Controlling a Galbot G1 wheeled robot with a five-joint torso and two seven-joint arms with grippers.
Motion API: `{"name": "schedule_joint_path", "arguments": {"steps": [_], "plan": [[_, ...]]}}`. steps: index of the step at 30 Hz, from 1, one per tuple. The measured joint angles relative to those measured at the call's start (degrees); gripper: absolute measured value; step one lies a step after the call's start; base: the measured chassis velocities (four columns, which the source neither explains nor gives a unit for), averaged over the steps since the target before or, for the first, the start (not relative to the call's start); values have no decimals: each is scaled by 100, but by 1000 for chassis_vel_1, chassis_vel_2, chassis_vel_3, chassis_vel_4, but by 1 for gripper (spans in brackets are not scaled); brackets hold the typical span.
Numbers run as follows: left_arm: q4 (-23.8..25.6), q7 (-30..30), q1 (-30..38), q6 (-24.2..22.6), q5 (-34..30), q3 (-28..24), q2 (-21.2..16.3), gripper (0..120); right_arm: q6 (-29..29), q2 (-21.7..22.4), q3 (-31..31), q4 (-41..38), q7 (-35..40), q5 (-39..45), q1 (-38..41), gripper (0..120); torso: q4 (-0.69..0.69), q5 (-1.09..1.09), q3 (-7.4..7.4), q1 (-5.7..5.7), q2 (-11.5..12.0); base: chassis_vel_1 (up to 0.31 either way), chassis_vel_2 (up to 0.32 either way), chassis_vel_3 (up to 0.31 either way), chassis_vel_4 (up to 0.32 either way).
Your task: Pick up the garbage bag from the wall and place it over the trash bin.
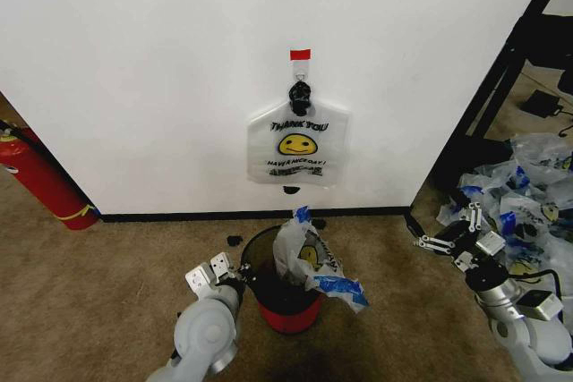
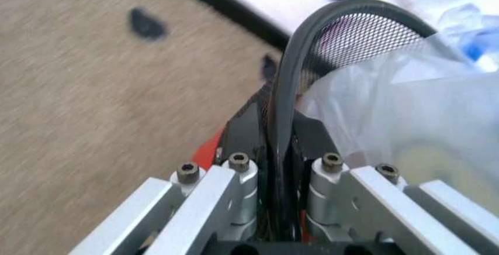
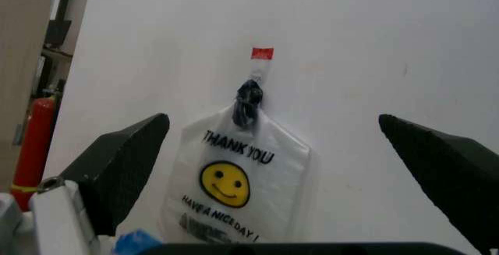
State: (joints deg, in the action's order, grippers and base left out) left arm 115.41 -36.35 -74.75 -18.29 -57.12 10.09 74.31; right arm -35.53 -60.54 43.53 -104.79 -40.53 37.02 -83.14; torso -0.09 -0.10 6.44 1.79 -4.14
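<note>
- Your left gripper (image 1: 235, 276) is clamped on the rim of the trash bin (image 1: 285, 310), one finger on each side of the mesh wall.
- Your right gripper (image 1: 450, 237) hangs out to the right with its fingers spread wide and nothing in them.
- The garbage bag (image 1: 298, 143) hangs on the wall (image 1: 161, 69) from a small hook under a red tape strip (image 1: 300, 55), directly above the bin.
- Another bag (image 1: 313, 261) is already draped in the bin, spilling over its right edge.

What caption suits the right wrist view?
Open right claw faces see-through white smiley "THANK YOU" plastic bag hanging on plain white wall.
</note>
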Motion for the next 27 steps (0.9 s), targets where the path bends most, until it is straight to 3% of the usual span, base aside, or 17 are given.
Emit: {"name": "schedule_joint_path", "arguments": {"steps": [6, 19, 27], "plan": [[-143, 507, -19, 153, 425, -161, 20, 5, -94, 57, 55, 40, -115, 58, -59, 100, 1, 0, 0, 0, 0, 0, 0, 0, 0], [-460, 353, 4, -23, 1002, -398, 2, 5, -166, 73, 4, 170, -230, 103, -36, 100, 0, -1, 0, 0, 0, 0, 0, 0, 0], [-404, 313, 99, 3, 956, -375, -74, 30, -165, 49, -36, 209, -230, 65, 65, 100, 1, -1, 0, 1, 0, 0, 0, 0, 0]]}}
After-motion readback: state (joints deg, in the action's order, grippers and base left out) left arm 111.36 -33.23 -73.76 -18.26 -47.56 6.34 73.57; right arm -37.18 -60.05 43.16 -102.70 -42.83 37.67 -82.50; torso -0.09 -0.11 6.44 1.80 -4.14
